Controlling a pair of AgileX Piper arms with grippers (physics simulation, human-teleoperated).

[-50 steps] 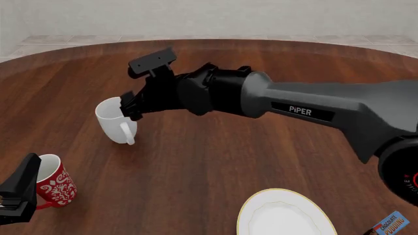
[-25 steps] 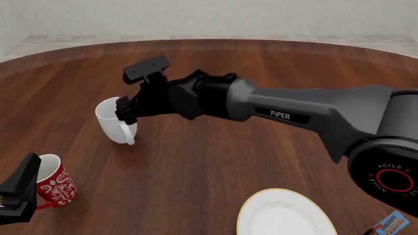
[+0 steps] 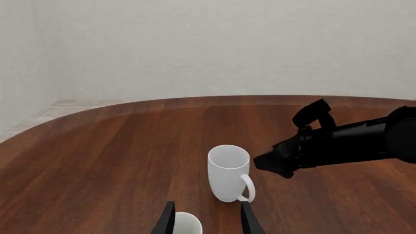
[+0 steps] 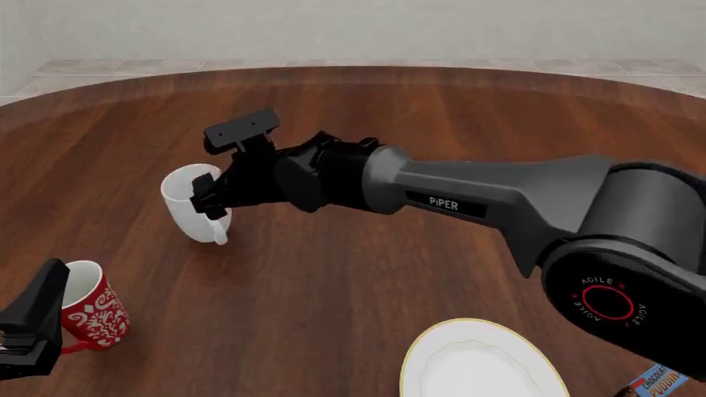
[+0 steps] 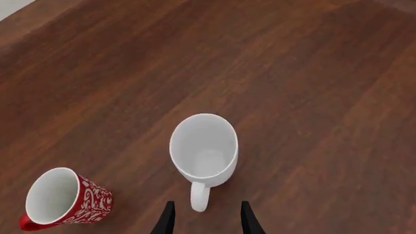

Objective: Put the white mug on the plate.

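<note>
Right end effector (image 4: 210, 201), open wide at the white mug (image 4: 190, 203) handle, risks tipping the mug if misaligned.

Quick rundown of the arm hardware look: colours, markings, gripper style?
The right arm has matte grey links with a black wrist, white "PiPER" lettering on the forearm and a black joint cap ringed in red marked "AGILE". The right gripper and the left gripper are black with flat, parallel fingers. No cables are visible.
</note>
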